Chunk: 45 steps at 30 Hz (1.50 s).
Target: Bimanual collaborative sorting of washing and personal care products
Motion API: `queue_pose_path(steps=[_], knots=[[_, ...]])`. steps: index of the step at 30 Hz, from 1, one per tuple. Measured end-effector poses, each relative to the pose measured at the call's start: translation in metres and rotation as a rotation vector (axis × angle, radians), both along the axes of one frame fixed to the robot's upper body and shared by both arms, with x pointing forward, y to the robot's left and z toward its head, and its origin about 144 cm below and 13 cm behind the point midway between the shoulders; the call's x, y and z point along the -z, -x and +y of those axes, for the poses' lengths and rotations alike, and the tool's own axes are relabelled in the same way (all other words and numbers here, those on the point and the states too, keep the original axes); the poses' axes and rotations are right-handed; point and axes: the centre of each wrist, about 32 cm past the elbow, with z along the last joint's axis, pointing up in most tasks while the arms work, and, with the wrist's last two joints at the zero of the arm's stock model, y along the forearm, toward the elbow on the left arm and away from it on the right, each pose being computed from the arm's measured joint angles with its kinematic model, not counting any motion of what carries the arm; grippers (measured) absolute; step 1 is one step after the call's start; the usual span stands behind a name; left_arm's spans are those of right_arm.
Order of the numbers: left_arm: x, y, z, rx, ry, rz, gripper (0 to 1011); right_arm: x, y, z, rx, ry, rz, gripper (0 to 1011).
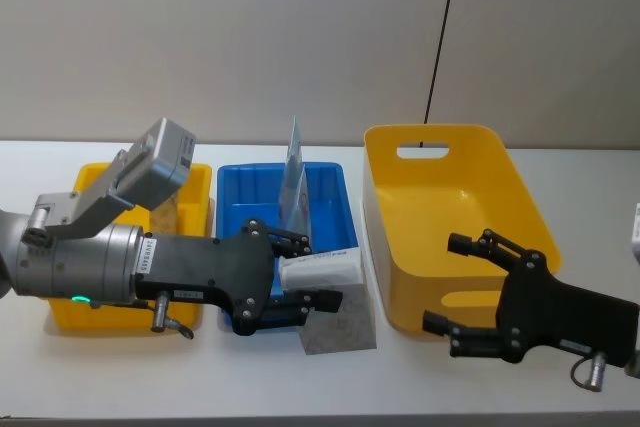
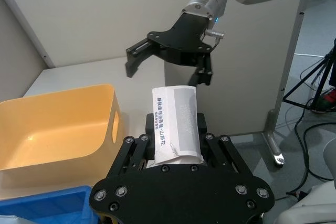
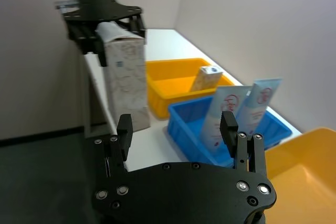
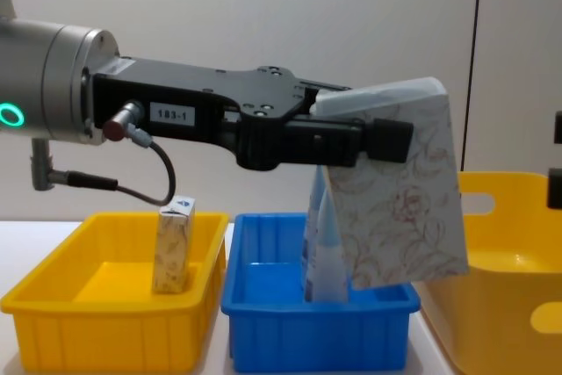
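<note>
The black left gripper [image 1: 318, 269] clasps a whitish pack [image 4: 404, 217] with beige swirls. Below it, pale-blue tubes [image 4: 325, 261] stand in a blue bin [image 4: 316, 327].

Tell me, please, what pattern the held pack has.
Beige swirls on the pack; clearest in chest view.

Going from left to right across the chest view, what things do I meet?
Yellow tray → blue tray → pack → yellow basket
</note>
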Motion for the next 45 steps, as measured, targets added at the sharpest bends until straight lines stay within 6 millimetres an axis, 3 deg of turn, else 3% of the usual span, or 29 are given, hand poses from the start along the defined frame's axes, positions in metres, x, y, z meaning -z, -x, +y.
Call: queue_pose_path(steps=[16,45], knots=[[0.000,0.000,0.000,0.000,0.000,0.000,364,-0.016,-0.009,-0.005,-0.139,0.051,-0.006,1002],[0.000,0.000,0.000,0.000,0.000,0.000,364,-0.016,-0.022,0.024,-0.173,0.052,0.039,1002]])
